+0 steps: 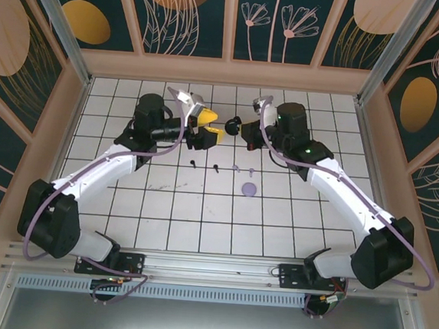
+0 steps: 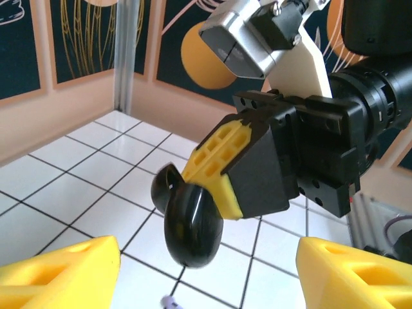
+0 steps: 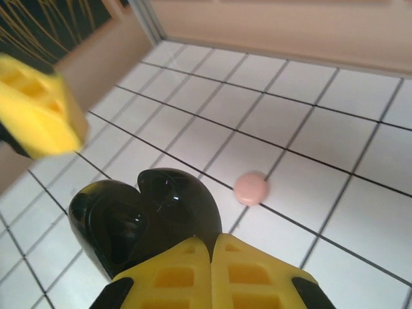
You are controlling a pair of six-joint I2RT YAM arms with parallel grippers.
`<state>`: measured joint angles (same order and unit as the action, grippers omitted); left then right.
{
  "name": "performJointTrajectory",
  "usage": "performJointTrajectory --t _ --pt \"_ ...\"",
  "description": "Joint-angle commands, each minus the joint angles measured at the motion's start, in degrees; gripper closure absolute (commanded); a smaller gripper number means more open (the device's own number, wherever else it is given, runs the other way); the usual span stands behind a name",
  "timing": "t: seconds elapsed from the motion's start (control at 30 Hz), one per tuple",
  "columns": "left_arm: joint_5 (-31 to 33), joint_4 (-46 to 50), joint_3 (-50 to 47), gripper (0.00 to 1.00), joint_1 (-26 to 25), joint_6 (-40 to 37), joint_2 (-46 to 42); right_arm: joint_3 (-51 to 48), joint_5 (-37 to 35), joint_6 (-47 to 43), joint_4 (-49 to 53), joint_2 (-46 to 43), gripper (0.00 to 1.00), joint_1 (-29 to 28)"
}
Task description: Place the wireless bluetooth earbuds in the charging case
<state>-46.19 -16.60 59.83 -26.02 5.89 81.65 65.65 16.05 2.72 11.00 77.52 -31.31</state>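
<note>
Top view: the right gripper [image 1: 244, 130] hangs over the far middle of the table [image 1: 161, 221], shut on the black case [image 1: 232, 122]. The left gripper [image 1: 214, 125] faces it from just beside, jaws apart and holding nothing. On the tiles below lie 2 black earbuds [image 1: 194, 163] and, near them, 2 lavender earbuds [image 1: 250, 169]. A lavender case [image 1: 249, 189] sits nearer the bases.

Left wrist: the left gripper's own yellow fingers [image 2: 61, 273] stand wide at the 2 lower corners with nothing between them. Ahead, the black case is hinged open and held clear of the tiles.

Right wrist: the right gripper's fingers [image 3: 174, 277] are closed on the black case's edge, and its 2 halves are spread. I cannot tell whether anything is inside. A pink case [image 3: 250, 188] rests on a tile beyond.

The black case looks open and presented, with both black earbuds on the table, and the step in hand is probably passing the case to the left gripper. That calls for the left gripper to move to the held case and close on it, then the right gripper to let go.
</note>
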Motion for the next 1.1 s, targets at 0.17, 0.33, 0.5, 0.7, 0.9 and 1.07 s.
performJointTrajectory --t 0.17,0.33,0.5,0.7,0.9,1.07 --pt "-1.2 26.0 10.1 0.26 0.3 -16.6 5.7 4.6 -14.8 -12.8 9.7 3.2 1.00 -5.3" --pt "-1.9 33.2 13.8 0.29 0.3 -20.8 9.2 5.7 -16.5 -14.6 11.6 3.9 1.00 -6.5" --pt "-4.0 36.4 16.0 0.36 0.3 -22.5 11.3 6.6 -16.4 -15.8 12.9 4.3 1.00 -7.0" --pt "-7.1 40.1 19.4 0.40 0.3 -23.9 14.4 7.7 -14.2 -16.2 13.9 5.1 1.00 -7.6" --pt "-9.4 41.1 21.2 0.45 0.3 -24.3 16.2 8.5 -13.6 -16.2 13.9 6.0 1.00 -8.5" --pt "-10.4 42.3 22.4 0.49 0.3 -25.3 18.2 8.8 -13.2 -16.1 13.4 6.0 1.00 -8.5"
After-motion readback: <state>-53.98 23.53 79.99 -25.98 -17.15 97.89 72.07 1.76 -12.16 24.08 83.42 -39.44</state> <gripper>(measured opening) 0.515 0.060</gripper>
